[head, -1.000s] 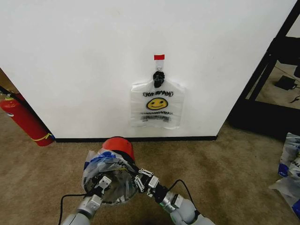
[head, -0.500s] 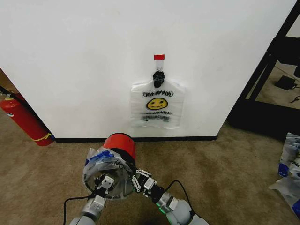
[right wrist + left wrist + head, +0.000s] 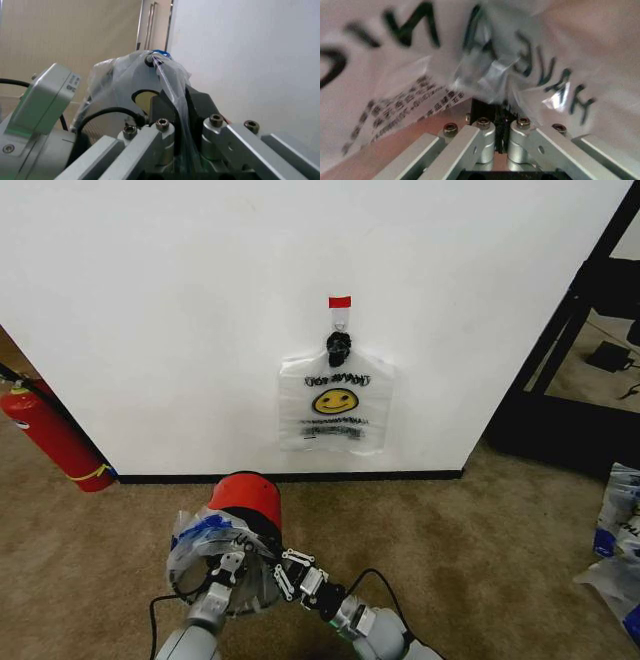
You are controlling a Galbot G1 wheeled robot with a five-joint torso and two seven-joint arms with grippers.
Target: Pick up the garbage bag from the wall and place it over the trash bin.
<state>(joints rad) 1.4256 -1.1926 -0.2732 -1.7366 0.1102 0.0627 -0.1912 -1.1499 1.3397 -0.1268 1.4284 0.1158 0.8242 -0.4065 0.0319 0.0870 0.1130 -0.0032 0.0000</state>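
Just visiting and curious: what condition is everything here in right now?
garbage bag: crumpled, wrapped around the mouth of the trash bin.
trash bin: tipped, red base toward the wall.
left end effector: shut on the garbage bag.
right end effector: shut on the garbage bag.
bag stack: hanging flat from the hook.

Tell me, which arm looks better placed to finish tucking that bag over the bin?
Probably the left: its claw pushes the garbage bag down inside the opening of the trash bin, while the right claw pinches it at the near rim.
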